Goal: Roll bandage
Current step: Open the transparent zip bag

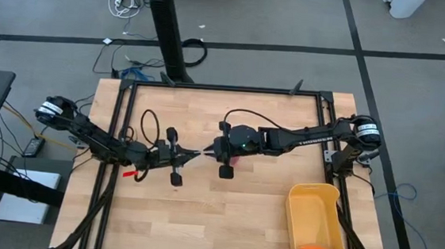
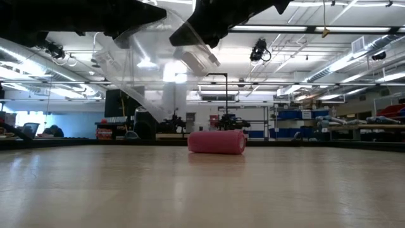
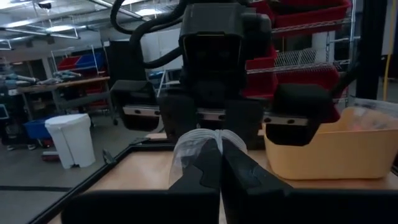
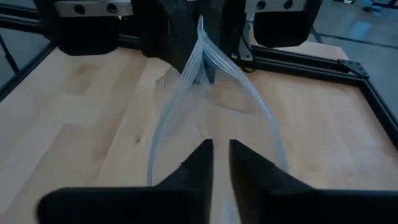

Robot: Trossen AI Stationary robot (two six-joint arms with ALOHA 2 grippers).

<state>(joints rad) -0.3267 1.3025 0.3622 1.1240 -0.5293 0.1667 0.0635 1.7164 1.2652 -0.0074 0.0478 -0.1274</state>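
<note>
Pinching a clear plastic bag [image 4: 211, 93] shut, left gripper [image 3: 219, 163] faced right gripper [image 4: 221, 158], slightly parted, empty; bandage [image 2: 216, 142] rolled, no writing legible.

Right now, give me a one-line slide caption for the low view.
Rolled pink bandage lies on the wooden table while the left arm holds a clear plastic bag above it.

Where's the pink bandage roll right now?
The bandage roll lies on its side on the table near the middle, directly under the right gripper, below the clear plastic bag.
</note>
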